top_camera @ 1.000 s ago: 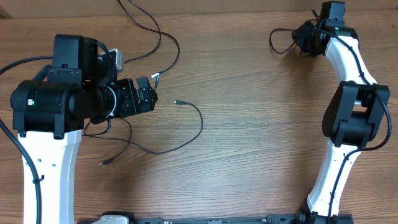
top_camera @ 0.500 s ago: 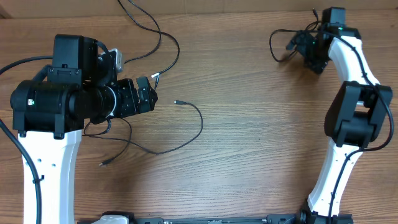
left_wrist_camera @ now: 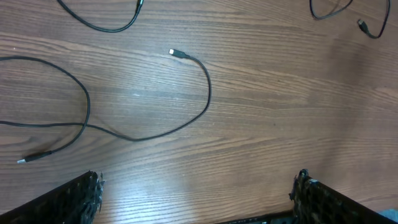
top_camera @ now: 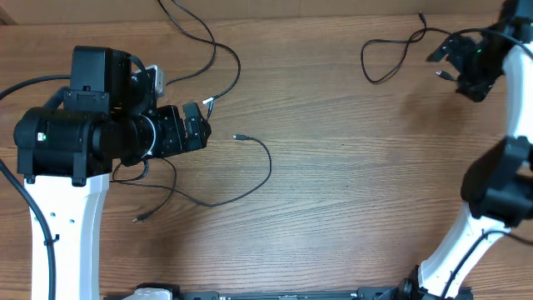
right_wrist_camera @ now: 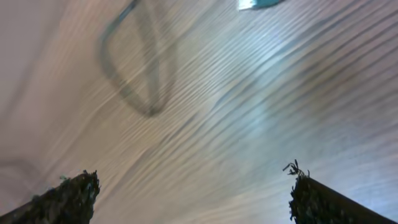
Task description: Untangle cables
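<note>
Several thin black cables lie loose on the wooden table. One cable (top_camera: 268, 167) (left_wrist_camera: 208, 93) curves from a small silver plug (left_wrist_camera: 177, 54) back under my left arm. Another ends in a plug (top_camera: 138, 219) at the lower left. A third cable (top_camera: 236, 71) runs in from the far edge. A separate looped cable (top_camera: 371, 71) lies at the back right, and shows only as a blur (right_wrist_camera: 134, 74) in the right wrist view. My left gripper (top_camera: 203, 127) (left_wrist_camera: 196, 196) hovers open over bare wood. My right gripper (top_camera: 451, 67) (right_wrist_camera: 193, 190) is open and empty, just right of that loop.
The table's far edge (top_camera: 316, 15) runs close behind the looped cable. Thicker black wires fixed to the left arm (top_camera: 25, 83) hang at the far left. The wood between the two cable groups (top_camera: 350, 167) is bare.
My right gripper has opened, let go of the looped cable and swung right, away from it. The loop now lies on the table. The left arm has not moved.
</note>
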`<state>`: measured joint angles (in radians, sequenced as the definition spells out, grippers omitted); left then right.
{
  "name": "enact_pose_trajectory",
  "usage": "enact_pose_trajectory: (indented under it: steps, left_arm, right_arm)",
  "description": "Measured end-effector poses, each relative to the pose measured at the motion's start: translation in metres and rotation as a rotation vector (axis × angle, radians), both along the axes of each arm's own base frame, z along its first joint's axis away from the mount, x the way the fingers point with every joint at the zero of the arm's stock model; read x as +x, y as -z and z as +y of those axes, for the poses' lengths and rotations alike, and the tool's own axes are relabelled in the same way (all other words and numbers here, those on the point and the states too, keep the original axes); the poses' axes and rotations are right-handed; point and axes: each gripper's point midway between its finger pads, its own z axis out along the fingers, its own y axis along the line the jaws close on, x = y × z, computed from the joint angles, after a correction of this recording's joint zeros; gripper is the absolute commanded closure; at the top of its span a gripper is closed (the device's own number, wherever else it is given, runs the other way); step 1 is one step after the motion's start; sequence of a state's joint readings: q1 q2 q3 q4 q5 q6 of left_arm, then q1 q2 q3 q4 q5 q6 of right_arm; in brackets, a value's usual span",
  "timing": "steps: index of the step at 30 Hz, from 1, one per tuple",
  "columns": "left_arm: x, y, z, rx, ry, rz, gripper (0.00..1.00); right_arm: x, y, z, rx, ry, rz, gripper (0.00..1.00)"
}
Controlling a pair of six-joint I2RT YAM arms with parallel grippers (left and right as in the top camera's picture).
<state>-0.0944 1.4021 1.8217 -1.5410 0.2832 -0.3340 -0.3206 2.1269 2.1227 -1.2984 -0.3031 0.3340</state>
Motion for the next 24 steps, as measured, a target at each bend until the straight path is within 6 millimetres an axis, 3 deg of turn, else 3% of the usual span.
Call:
enact_pose_trajectory:
  steps: [4,8,14,18,24]
  left_arm:
    - [0.000,0.000,0.000,0.000,0.000,0.000,0.00]
    - [0.000,0.000,0.000,0.000,0.000,0.000,0.00]
    - [0.000,0.000,0.000,0.000,0.000,0.000,0.00]
    - [0.000,0.000,0.000,0.000,0.000,0.001,0.00]
    - [0.000,0.000,0.000,0.000,0.000,0.000,0.01]
  right_arm:
    - [-0.024,-0.047,0.027,0.045,-0.065,-0.044,0.00]
    - [-0.051,-0.074,0.052,0.066,-0.128,-0.043,0.00]
    - [-0.083,-0.084,0.086,0.086,-0.225,0.021,0.01]
    - [-0.090,-0.082,0.113,0.084,-0.320,0.046,0.02]
    - [-0.099,-0.082,0.170,0.076,-0.496,0.055,0.01]
